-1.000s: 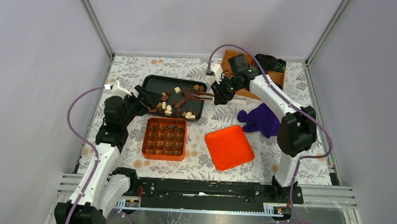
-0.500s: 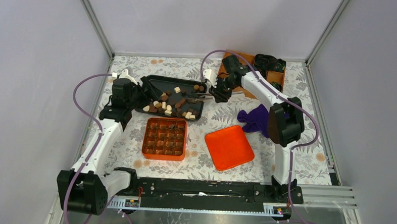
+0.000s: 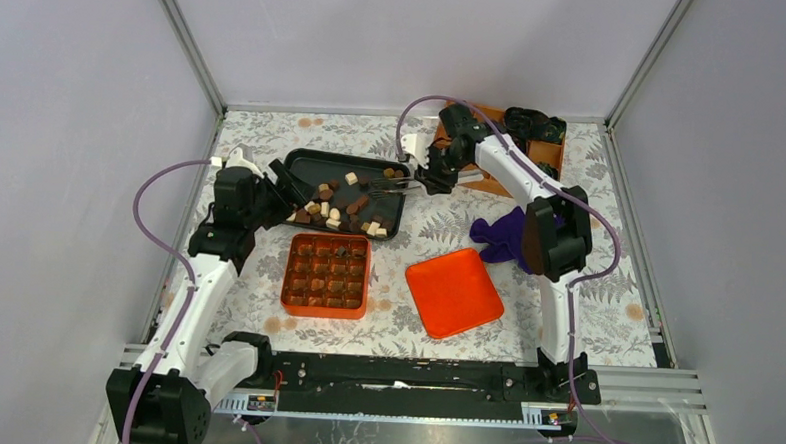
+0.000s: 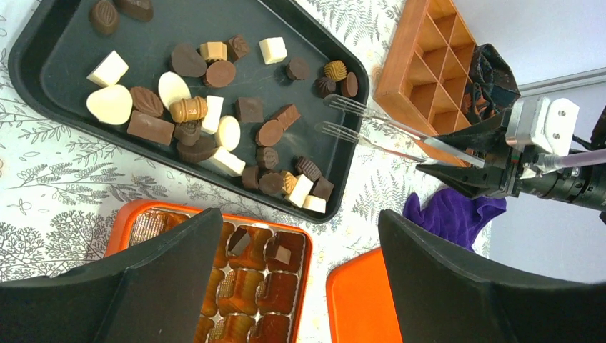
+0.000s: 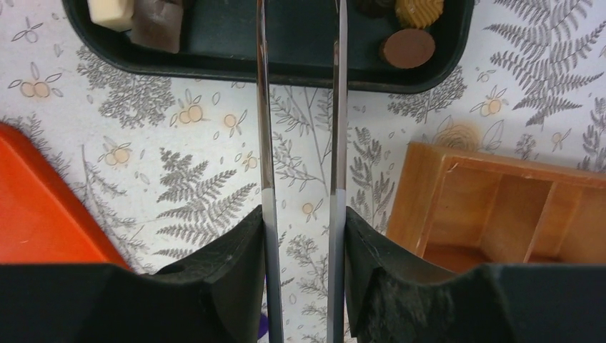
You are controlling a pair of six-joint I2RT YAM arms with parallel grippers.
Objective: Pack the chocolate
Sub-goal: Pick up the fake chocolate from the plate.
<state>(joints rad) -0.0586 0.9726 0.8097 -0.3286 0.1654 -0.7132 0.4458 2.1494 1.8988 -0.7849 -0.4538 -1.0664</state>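
Left wrist view shows the left claw (image 4: 299,239) spread wide, empty, poised at the left end of the black tray (image 4: 50,50). Chocolate (image 4: 214,118) lies scattered in that tray on the bench; only a couple of pieces are in the orange compartment box (image 3: 287,277) just in front. The right claw (image 5: 302,236) pinches metal tongs (image 5: 262,107), their forked tips over the tray's right end.
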